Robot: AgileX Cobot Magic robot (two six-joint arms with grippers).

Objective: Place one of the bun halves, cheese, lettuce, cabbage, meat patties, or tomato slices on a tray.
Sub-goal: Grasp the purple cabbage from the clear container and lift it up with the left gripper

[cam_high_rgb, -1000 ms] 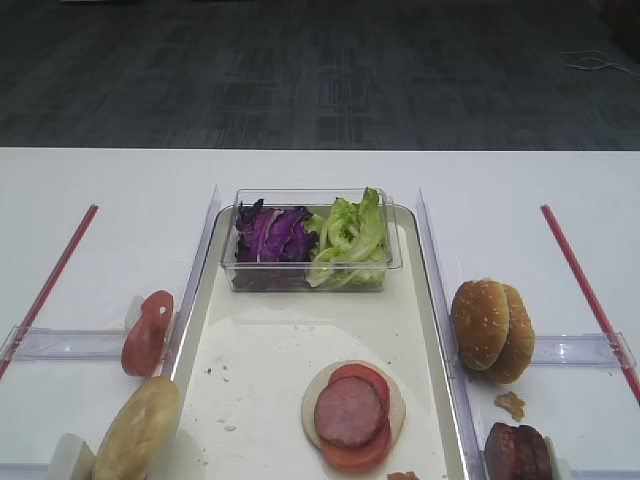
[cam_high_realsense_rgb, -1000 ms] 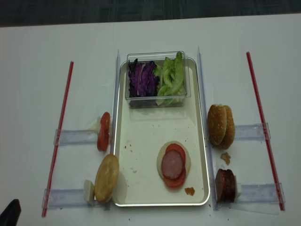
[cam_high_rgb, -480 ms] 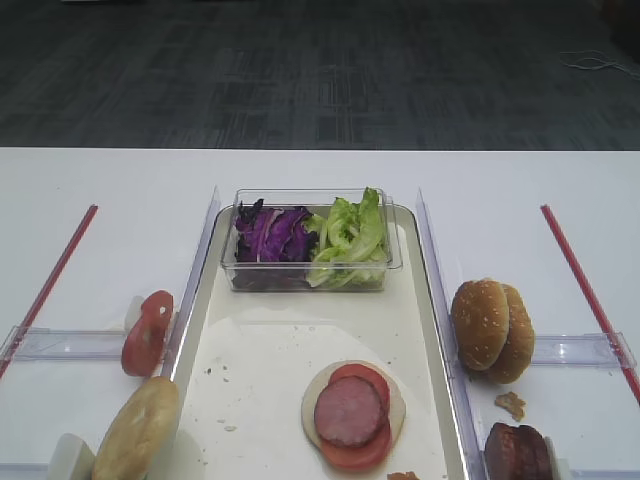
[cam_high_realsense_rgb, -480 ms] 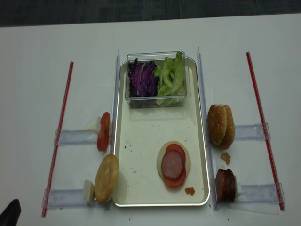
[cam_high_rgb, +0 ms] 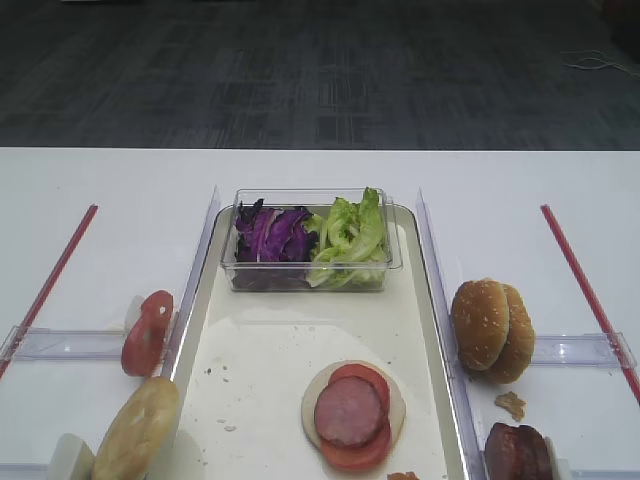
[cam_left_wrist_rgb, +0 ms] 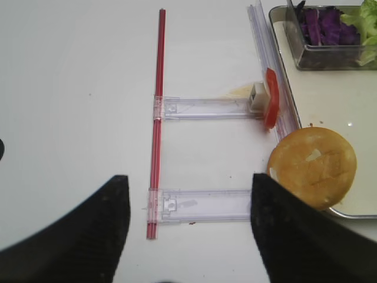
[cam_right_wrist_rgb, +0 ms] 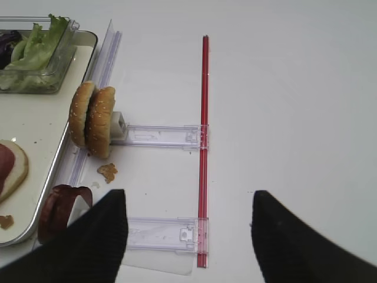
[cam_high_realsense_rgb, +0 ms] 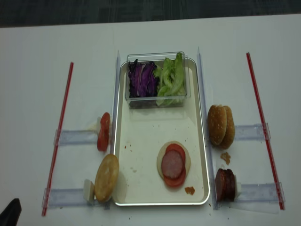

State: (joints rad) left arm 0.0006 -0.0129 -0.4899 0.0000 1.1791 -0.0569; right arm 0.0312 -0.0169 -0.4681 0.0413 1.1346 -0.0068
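Your nearest free piece is the plain bun, standing on edge at the tray's left rim, propped against a white block on a clear rail. Judge it light, soft and easily dented: take it across its flat faces, gently, since a hard pinch would likely crush the crumb. The tomato slice on the rail above it stands upright too; expect it to be thin, wet and slippery, so grip near the middle. On the right, two seeded buns lean together on edge, and the patties stand below them, probably firmer and greasy.

On the tray, a stack already lies flat: pale base, tomato, patty on top. The clear tub at the tray's far end holds cabbage on the left and lettuce on the right; both are limp and will snag.

Your left gripper stands wide and empty, near the plain bun. The right gripper likewise gapes, holding nothing.
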